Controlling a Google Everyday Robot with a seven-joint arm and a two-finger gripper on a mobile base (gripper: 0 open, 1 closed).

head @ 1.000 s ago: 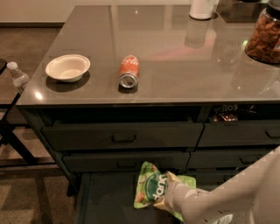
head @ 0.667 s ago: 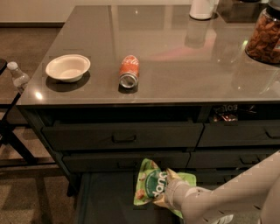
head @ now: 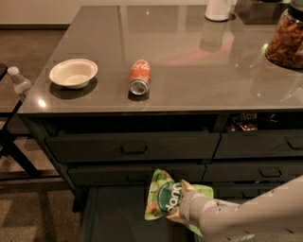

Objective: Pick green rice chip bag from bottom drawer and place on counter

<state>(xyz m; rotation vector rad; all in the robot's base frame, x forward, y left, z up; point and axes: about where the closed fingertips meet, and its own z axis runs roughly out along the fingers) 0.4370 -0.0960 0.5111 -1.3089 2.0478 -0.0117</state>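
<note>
The green rice chip bag (head: 163,198) is light green with a dark green round logo. It hangs over the open bottom drawer (head: 113,220), in front of the middle drawer's front. My gripper (head: 182,205) comes in from the lower right on a white arm and is shut on the bag's right side. The bag is lifted clear of the drawer's dark floor. The counter (head: 189,56) is a glossy grey-brown top above the drawers.
A white bowl (head: 73,73) and a red soda can (head: 139,77) lying on its side sit on the counter's left front. A jar of nuts (head: 286,40) and a white container (head: 218,9) stand at the back right. A water bottle (head: 20,82) is at left.
The bag and my gripper have risen slightly over the open drawer. Nothing else has moved.
</note>
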